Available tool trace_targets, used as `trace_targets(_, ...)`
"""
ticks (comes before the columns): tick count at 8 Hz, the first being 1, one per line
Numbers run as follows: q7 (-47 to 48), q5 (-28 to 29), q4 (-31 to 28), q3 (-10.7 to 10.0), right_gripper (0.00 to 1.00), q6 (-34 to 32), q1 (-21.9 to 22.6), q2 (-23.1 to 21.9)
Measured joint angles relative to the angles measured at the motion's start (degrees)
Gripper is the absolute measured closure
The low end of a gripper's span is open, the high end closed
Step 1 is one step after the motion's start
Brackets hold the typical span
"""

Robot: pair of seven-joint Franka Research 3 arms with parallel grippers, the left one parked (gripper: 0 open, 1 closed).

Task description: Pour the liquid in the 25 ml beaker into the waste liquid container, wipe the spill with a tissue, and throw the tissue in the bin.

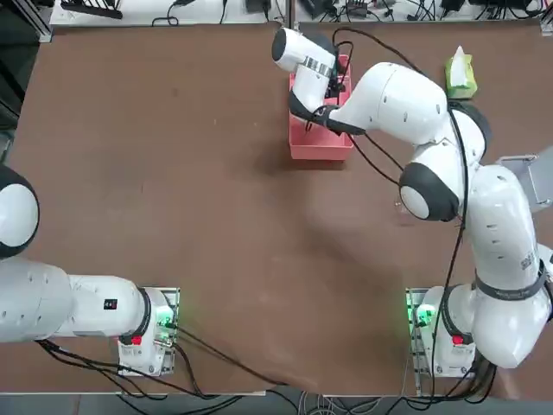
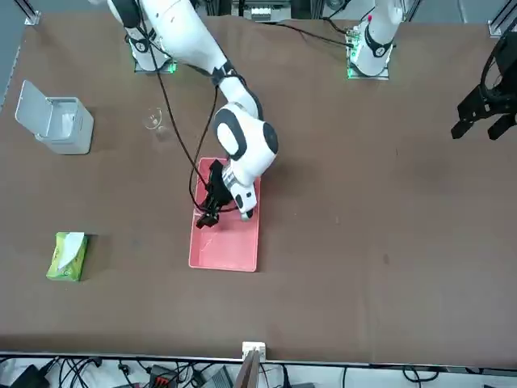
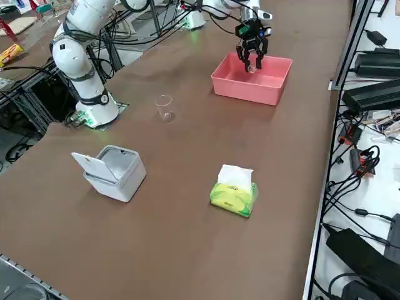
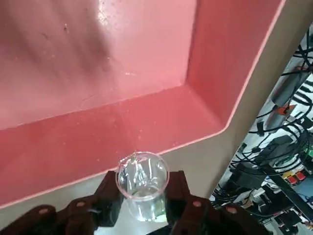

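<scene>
With the right hand (image 4: 143, 208) gripping the beaker (image 4: 142, 183) tipped over the pink tray (image 4: 210, 73) at the table's far side, keep its lip inside the rim and tilt slowly, so nothing spills.

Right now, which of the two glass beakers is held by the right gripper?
The 25 ml beaker, the tiny one, sits between the right gripper fingers over the pink tray. The larger beaker stands alone on the table.

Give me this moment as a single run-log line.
step: pour | right hand: shut on 25 ml beaker, tilted over pink tray | tissue pack, bin: untouched
</scene>
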Motion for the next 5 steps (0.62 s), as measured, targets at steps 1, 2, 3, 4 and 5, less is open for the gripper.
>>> trace_targets(1, 0.34, -0.31, 0.00, 0.00, 0.53, -0.10, 0.29, 0.18)
trace_targets(2, 0.60, -0.62, 0.01, 0.00, 0.53, -0.14, 0.52, 0.44)
trace_targets(3, 0.77, -0.81, 0.02, 0.00, 0.53, -0.15, 0.63, 0.70)
trace_targets(4, 0.97, -0.86, 0.03, -0.02, 0.53, -0.15, 0.65, 0.80)
trace_targets(5, 1.19, -0.87, 0.11, -0.12, 0.53, -0.17, 0.64, 0.80)
